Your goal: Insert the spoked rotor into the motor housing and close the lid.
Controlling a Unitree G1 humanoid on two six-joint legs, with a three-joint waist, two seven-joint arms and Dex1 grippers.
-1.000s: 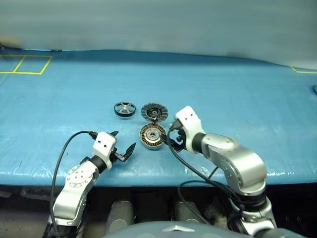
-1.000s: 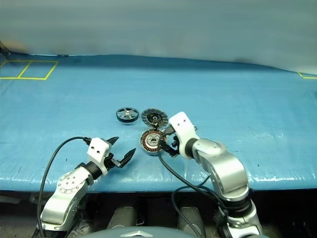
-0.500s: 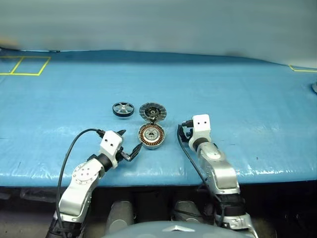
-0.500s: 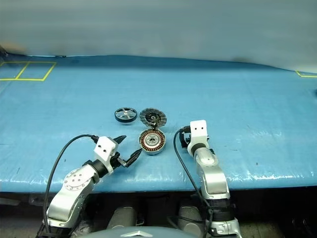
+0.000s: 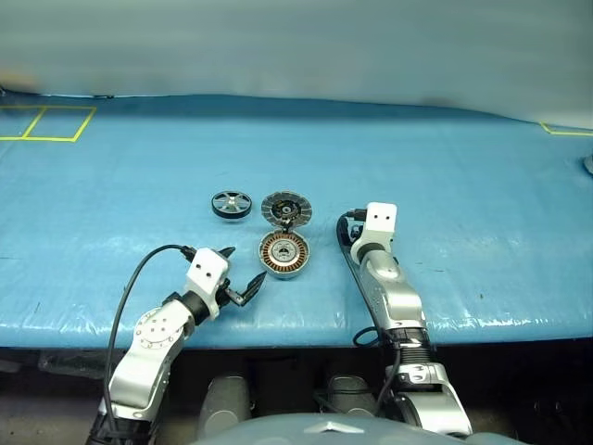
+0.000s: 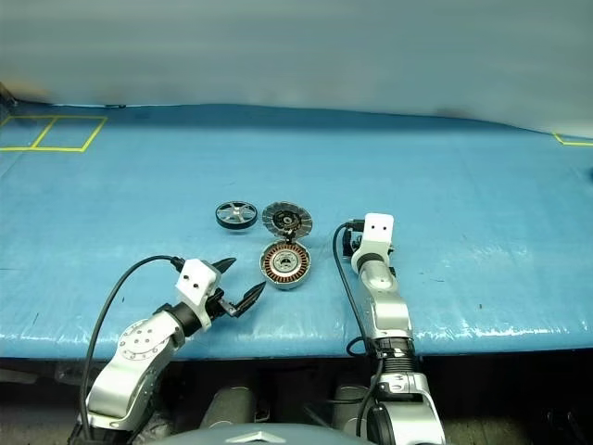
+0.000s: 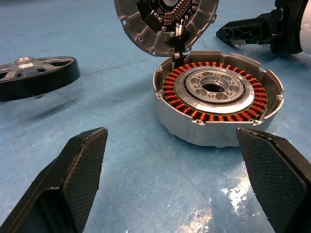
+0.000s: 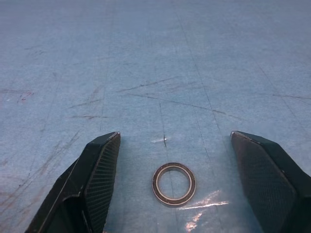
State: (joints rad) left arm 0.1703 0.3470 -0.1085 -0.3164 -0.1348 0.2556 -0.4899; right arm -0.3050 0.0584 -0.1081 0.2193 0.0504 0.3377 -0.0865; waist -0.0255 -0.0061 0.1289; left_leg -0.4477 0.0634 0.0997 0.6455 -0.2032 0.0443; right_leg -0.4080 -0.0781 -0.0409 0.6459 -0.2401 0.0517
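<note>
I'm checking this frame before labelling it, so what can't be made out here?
- Lid: cut off by the left wrist view's edge; outer face turned away.
- Motor housing: far wall hidden behind the lid's hinge side.
- Small ring between the right gripper's fingers: too small to find in the head views.
- Spoked rotor: underside hidden.

Motor housing (image 7: 218,102) between wide-apart jaws, lid (image 7: 165,22) propped behind, spoked rotor (image 7: 36,75) beside.
</note>
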